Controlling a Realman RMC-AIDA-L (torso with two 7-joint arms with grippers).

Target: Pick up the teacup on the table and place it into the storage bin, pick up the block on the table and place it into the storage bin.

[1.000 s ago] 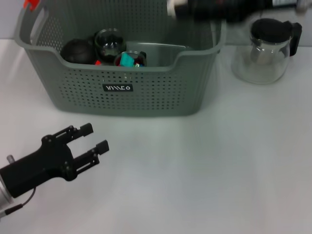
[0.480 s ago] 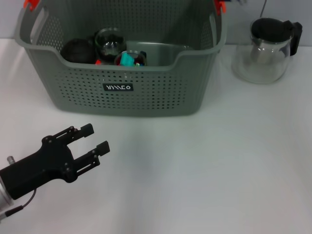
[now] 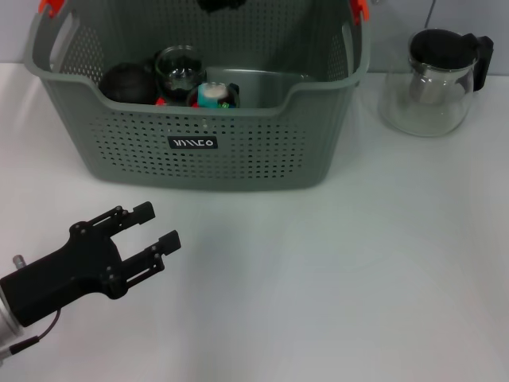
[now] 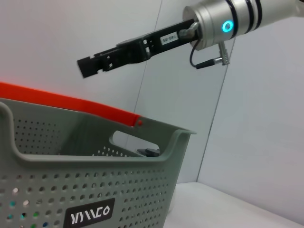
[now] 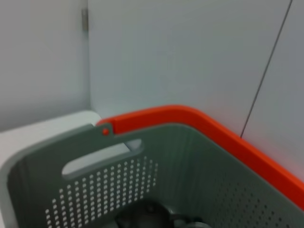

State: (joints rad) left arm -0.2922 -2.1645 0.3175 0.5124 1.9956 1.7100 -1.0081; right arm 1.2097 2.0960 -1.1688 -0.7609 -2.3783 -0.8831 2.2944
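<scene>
The left gripper (image 3: 153, 225) hangs low with its jaws open and empty, the storage bin (image 3: 238, 151) just ahead of them. The right gripper (image 4: 102, 61) is above the bin; whether its jaws are open cannot be told.

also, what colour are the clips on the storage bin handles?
Orange, on the grey-green storage bin; the clips show best in the right wrist view.

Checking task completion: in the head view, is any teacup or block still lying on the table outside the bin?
No; the table holds only the storage bin, a glass jug and the left gripper.
</scene>
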